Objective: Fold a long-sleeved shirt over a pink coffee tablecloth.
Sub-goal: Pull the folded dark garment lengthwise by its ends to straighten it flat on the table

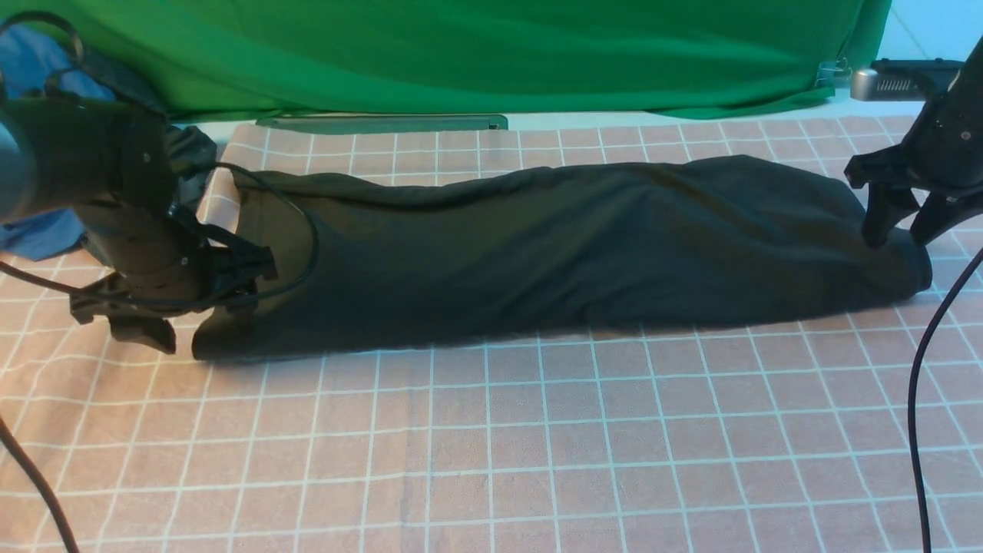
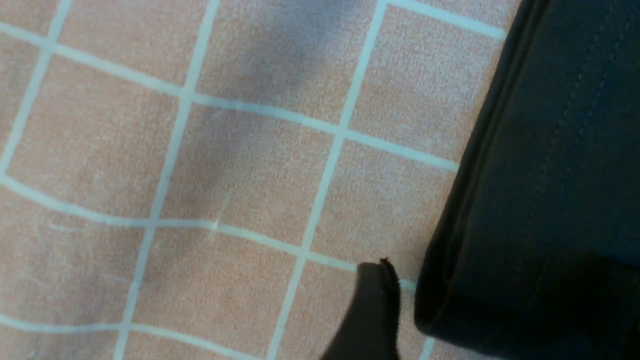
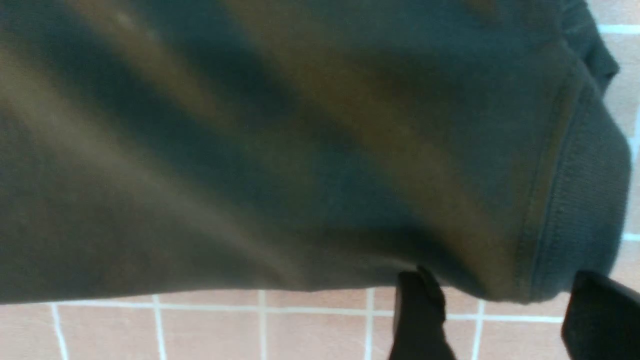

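The left pincer [image 1: 188, 324] stands spread open, gripping nothing. The hemmed end of the large black cotton long-sleeved shirt [image 1: 553, 253] lies just beside one fingertip [image 2: 372, 310]. The right pincer [image 1: 906, 226] (open too) has its tips at the shirt's ribbed end. Beneath both pincers spreads the dusty-pink, white-gridded coffee tablecloth [image 1: 491, 445].

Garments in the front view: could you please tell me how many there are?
3: the black long-sleeved shirt across the pink tablecloth; a dark grey garment bunched behind the left arm; a blue garment at far left, partly hidden.
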